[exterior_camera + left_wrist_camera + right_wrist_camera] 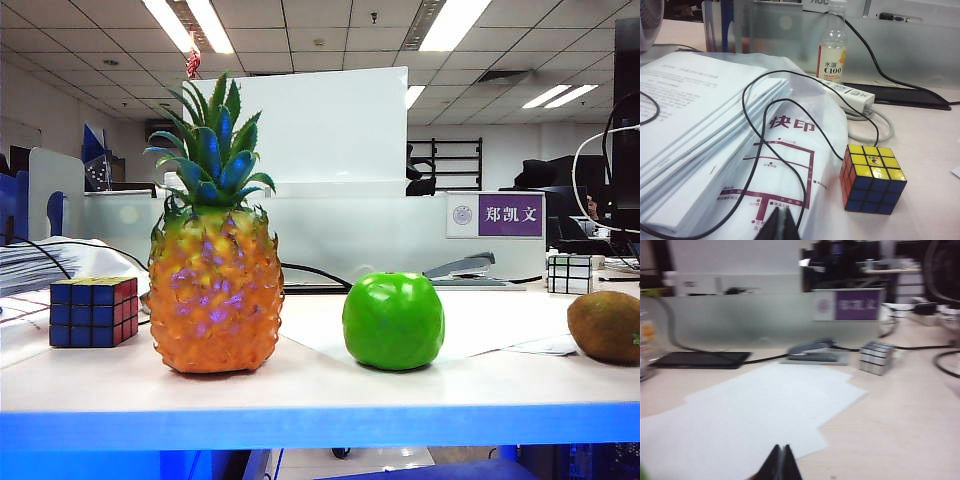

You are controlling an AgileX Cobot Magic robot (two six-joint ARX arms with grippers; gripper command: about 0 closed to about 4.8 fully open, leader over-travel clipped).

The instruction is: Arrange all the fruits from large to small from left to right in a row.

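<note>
- On the table, pineapple left, apple middle, kiwi right, in a row.
- Left claw closed, empty, beside the Rubik's cube, no fruit near.
- Right claw closed, empty, over white paper.

right gripper shut over paper — stapler beyond

Pineapple upright at left; green apple middle; brown kiwi right, one row.

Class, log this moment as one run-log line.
row: pineapple | apple | kiwi | left claw shut | right claw shut
</note>
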